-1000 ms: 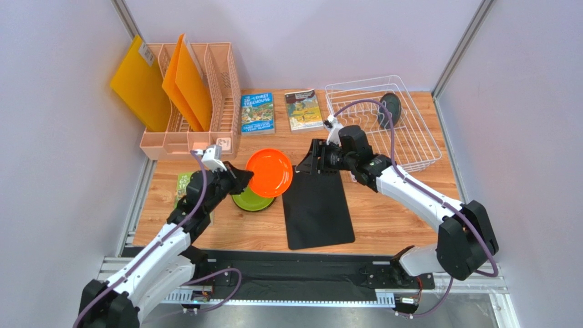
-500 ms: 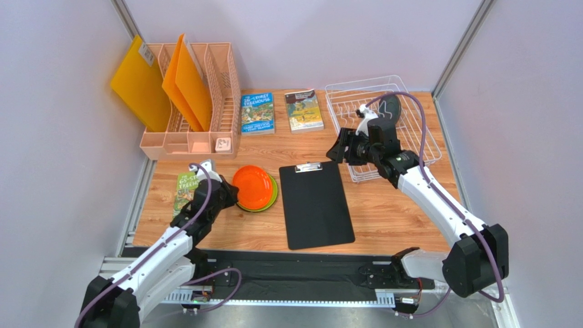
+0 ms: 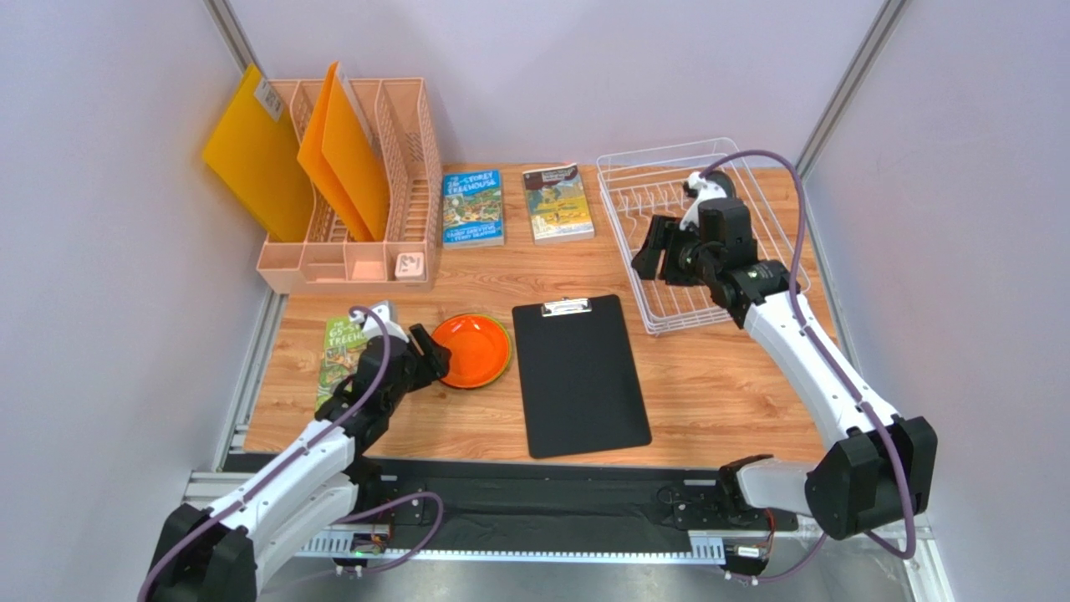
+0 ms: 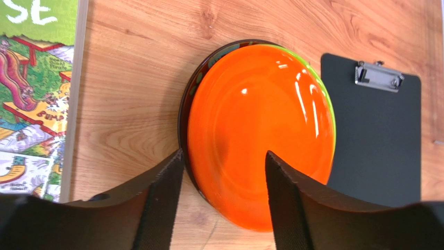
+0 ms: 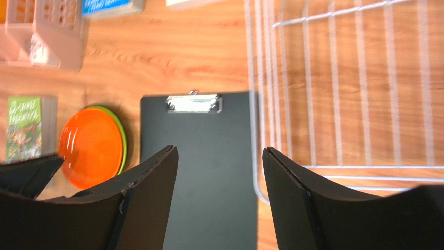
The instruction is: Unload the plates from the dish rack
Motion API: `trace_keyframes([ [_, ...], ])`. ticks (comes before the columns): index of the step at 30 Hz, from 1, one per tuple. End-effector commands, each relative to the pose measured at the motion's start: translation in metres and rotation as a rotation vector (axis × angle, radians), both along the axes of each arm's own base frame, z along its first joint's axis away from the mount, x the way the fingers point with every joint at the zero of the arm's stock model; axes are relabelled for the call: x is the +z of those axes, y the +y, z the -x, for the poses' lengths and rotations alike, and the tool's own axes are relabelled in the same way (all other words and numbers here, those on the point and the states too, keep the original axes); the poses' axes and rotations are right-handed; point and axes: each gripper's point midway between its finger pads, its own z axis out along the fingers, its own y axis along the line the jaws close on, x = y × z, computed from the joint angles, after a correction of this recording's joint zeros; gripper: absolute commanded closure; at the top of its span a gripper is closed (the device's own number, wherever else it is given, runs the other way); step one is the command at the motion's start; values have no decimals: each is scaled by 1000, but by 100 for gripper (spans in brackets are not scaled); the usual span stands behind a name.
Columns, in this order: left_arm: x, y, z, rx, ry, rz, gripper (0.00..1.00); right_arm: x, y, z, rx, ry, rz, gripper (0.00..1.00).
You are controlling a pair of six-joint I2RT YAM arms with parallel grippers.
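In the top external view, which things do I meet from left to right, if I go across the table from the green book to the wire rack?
green book → orange plate → black clipboard → white dish rack

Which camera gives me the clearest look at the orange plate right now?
Left wrist: the orange plate fills the middle of the frame, close and sharp, glossy highlights included. Top external shows the plate whole but small on the table. Right wrist catches the plate small and slightly soft near the left edge.
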Motion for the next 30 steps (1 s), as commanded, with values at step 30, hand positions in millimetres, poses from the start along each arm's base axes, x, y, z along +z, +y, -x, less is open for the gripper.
trace_keyframes([
  [30,94,-102,-35,-553,-197,91,21,-42,-216,-253,-505,-44,424,36],
])
